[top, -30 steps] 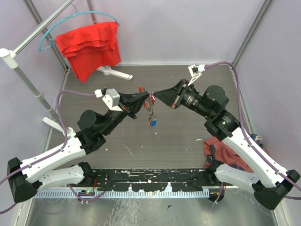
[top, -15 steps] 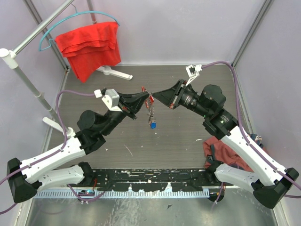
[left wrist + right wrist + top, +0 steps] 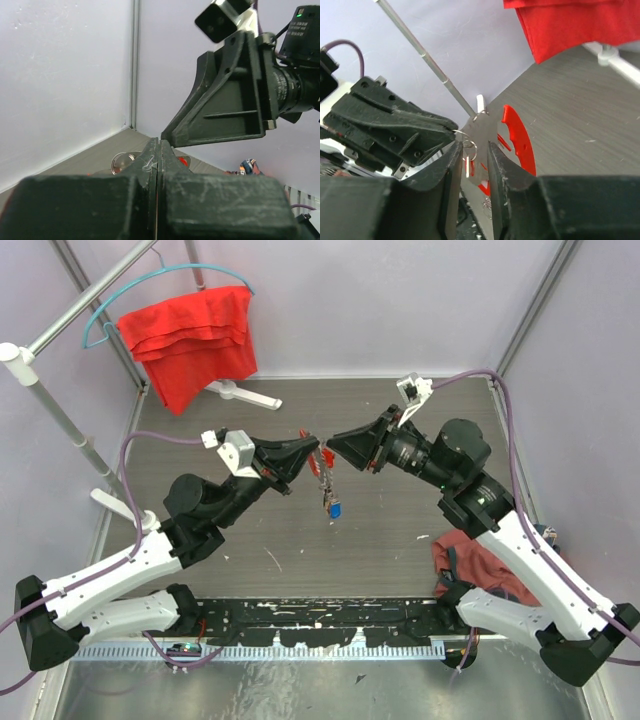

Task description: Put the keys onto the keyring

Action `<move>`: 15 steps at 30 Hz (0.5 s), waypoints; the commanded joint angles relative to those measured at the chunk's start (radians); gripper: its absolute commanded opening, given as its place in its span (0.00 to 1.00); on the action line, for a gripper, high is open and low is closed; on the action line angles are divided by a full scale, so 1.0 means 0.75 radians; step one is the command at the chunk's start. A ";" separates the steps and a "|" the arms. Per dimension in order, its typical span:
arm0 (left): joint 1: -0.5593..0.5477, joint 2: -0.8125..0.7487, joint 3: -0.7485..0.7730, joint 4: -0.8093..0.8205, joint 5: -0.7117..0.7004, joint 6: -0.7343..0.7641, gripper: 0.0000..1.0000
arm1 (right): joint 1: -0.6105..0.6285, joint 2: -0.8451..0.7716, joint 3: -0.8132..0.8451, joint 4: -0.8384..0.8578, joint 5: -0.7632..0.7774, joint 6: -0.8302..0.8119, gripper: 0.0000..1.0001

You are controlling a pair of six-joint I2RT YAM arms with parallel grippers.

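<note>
- Keys (image 3: 326, 478) hang in mid-air as a short bunch above the table (image 3: 400, 525). A blue tag (image 3: 334, 508) is lowest, so their own weight pulls the bunch straight and leaves its top free to work on.
- Ring (image 3: 469, 146), a thin wire loop, sits at the top of the keys, just beside a flat red-headed key (image 3: 517, 137).
- Left gripper (image 3: 314, 455), at the keys' upper left, is clamped tight with no gap between its fingers. The wire runs out of its tip, so I judge that it pinches the ring and serves as the fixed holder.
- Right gripper (image 3: 333, 447), at the keys' upper right, stands almost tip to tip with the left. Its jaws are a little apart with the ring in the gap. Nothing looks pinched, though I cannot tell whether a pad touches the wire. This looks like a stance for taking or prying the ring.
- Both arms meet over the keys, likely because threading needs one side to steady and the other to feed.
- Red towel (image 3: 190, 335) hangs well up and left of the keys.
- Crumpled cloth (image 3: 478, 562) lies well down and right of the keys.
</note>
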 commanded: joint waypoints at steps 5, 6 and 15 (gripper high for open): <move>-0.003 -0.032 0.078 0.040 0.129 -0.028 0.00 | 0.006 -0.121 0.113 -0.045 -0.328 -0.708 0.33; -0.002 -0.033 0.092 0.035 0.156 -0.035 0.00 | 0.006 -0.117 0.134 -0.076 -0.365 -0.758 0.33; -0.003 -0.032 0.133 0.045 0.321 -0.071 0.00 | 0.005 -0.042 0.314 -0.367 -0.523 -0.982 0.42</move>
